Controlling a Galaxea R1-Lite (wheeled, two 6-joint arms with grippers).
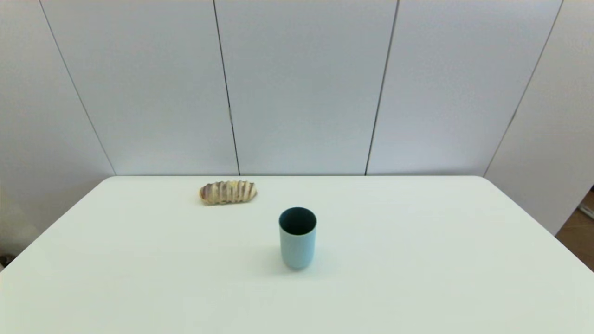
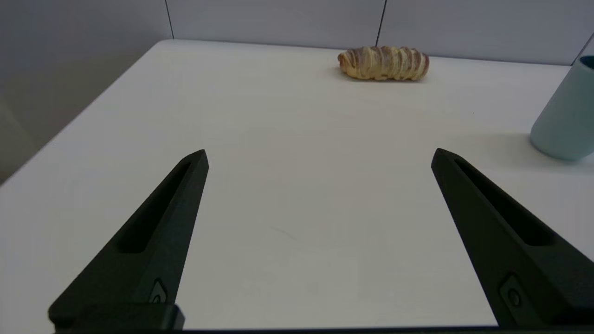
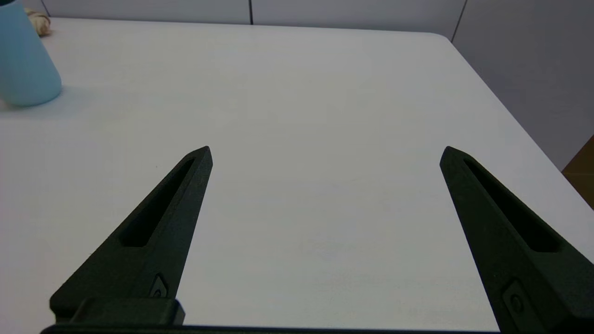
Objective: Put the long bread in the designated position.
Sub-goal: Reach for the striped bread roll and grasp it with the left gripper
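The long bread [image 1: 228, 192] [image 2: 384, 63], a tan loaf with dark crosswise stripes, lies near the table's far edge, left of centre. In the right wrist view only one end of the long bread [image 3: 41, 22] peeks out behind the cup. No outline marks the designated position on the white tabletop. Neither arm shows in the head view. My left gripper [image 2: 320, 157] hangs open over bare table, well short of the loaf, with nothing between its fingers. My right gripper [image 3: 326, 154] is open too, over the table's right part, far from the bread.
A light blue cup [image 1: 297, 237] [image 2: 564, 118] [image 3: 24, 60] stands upright at mid-table, nearer to me and to the right of the loaf. The white table [image 1: 417, 260] ends against grey wall panels at the back; its right edge drops to a brown floor [image 1: 580, 227].
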